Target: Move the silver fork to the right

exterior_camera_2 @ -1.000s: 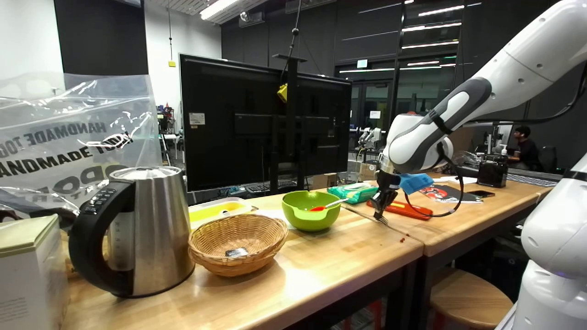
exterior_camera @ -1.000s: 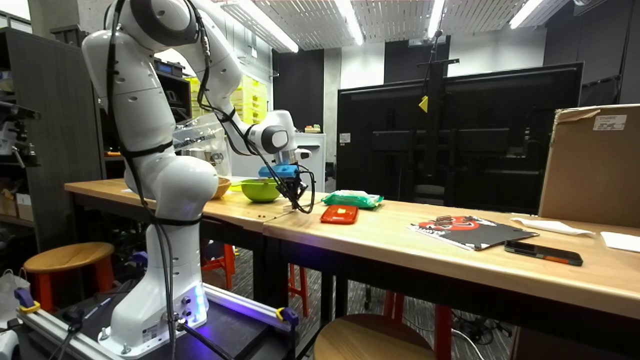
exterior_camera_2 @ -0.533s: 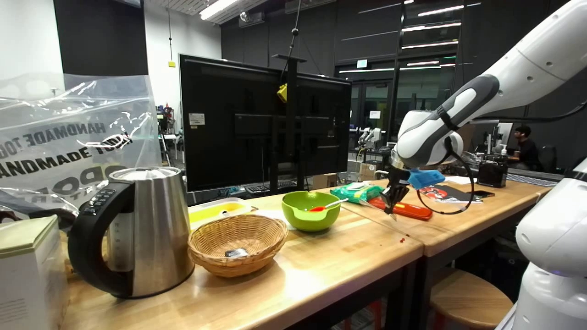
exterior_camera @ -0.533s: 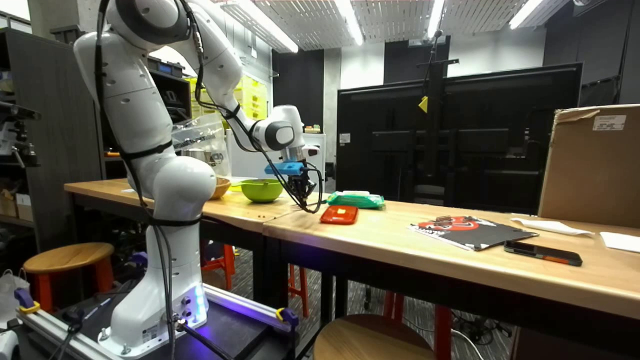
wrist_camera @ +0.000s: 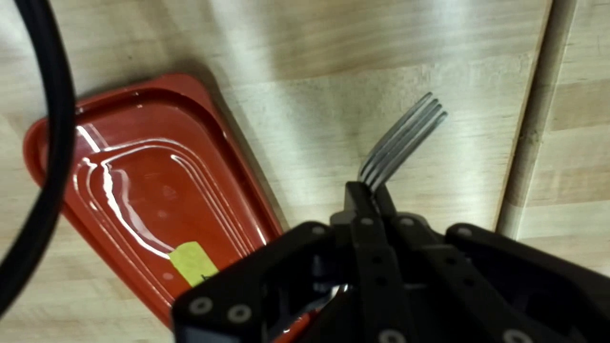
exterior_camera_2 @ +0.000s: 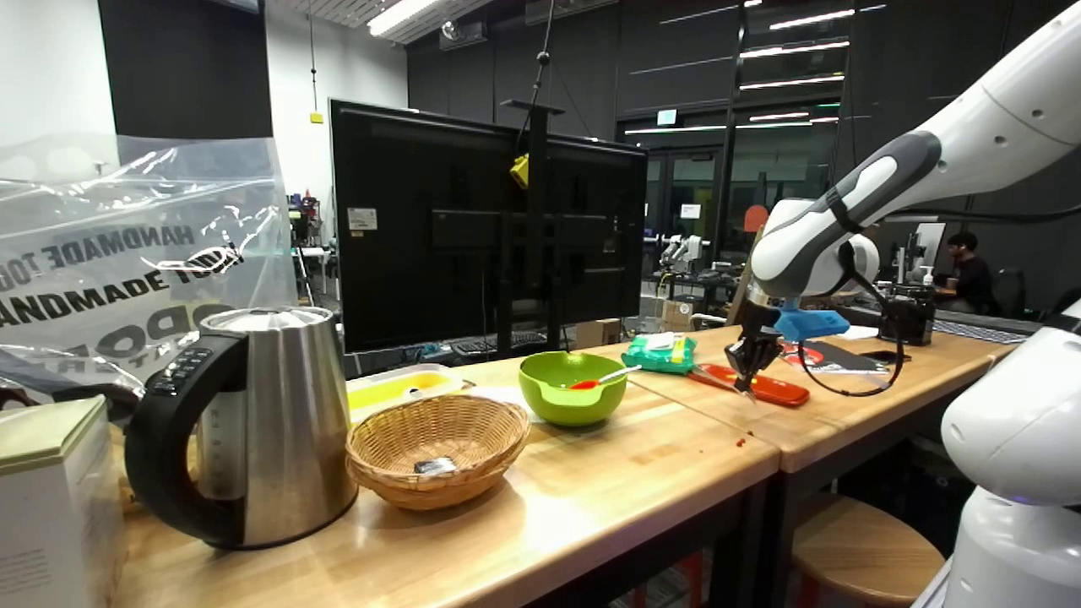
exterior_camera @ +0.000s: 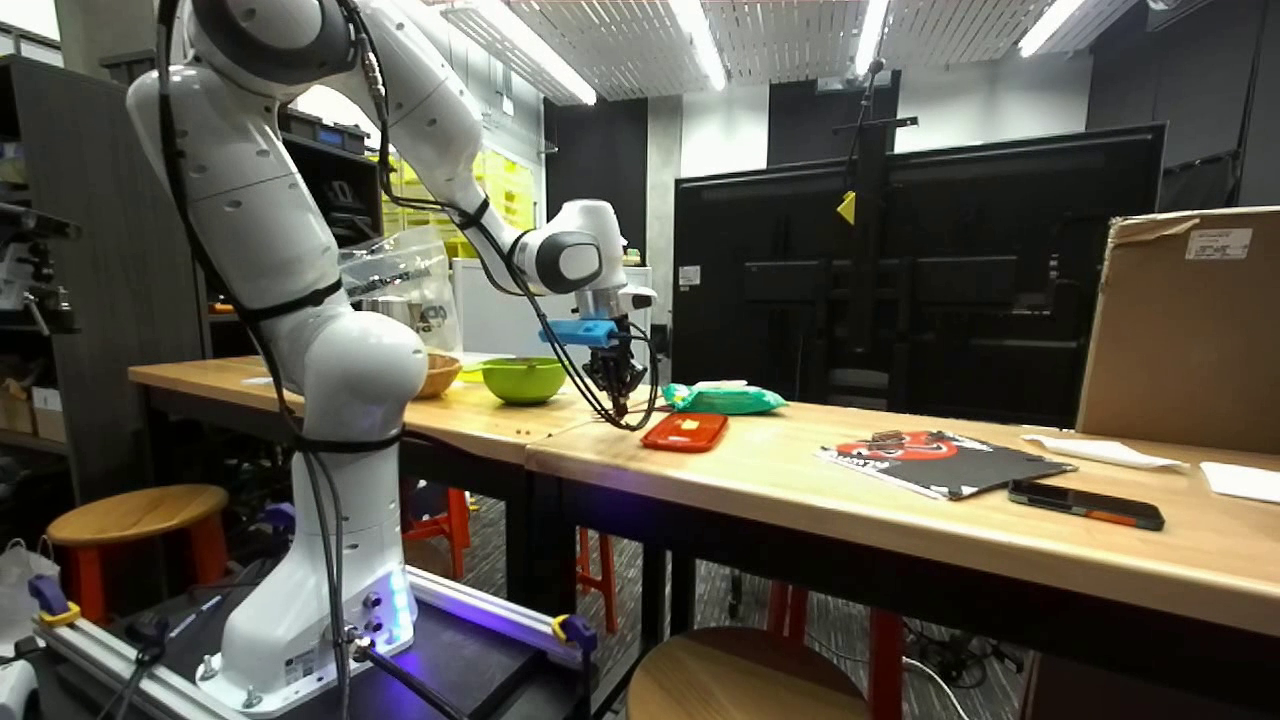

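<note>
Silver fork (wrist_camera: 391,151) clamped in my gripper (wrist_camera: 371,190); I hold its tines between the red lid (wrist_camera: 152,195) and the seam-side edge of the tabletop (wrist_camera: 476,157).

Silver fork (exterior_camera_2: 714,380) in the tool (exterior_camera_2: 743,388), wicker basket (exterior_camera_2: 448,492) between steel kettle (exterior_camera_2: 296,422) and green bowl (exterior_camera_2: 564,405).

Clear plastic bag (exterior_camera_2: 139,257) at left: HANDMADE TOD…, last letters creased, bigger letters beneath unclear. White label (exterior_camera_2: 363,219) on black screen (exterior_camera_2: 469,186), paper label (exterior_camera: 1219,244) on cardboard box (exterior_camera: 1180,345) at right: both too small to read.
</note>
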Available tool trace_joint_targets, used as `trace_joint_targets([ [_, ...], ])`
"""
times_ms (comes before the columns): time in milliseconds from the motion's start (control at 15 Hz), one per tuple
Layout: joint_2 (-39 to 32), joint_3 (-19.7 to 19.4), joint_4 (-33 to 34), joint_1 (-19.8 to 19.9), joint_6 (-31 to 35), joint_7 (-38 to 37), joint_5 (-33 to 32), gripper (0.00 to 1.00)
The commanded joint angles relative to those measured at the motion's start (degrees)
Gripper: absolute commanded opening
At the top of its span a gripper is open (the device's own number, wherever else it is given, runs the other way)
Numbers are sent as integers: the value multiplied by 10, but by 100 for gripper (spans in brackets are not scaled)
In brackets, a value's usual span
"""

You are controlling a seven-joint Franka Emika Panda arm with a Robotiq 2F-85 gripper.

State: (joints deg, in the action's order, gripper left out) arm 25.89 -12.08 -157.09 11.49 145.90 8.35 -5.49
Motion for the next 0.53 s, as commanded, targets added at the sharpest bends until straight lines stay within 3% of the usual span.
trace_joint_targets([
  [0, 23, -10, -9, 16, -10, 3, 3, 1],
  [467, 35, -33, 7, 37, -14, 2, 10, 1],
])
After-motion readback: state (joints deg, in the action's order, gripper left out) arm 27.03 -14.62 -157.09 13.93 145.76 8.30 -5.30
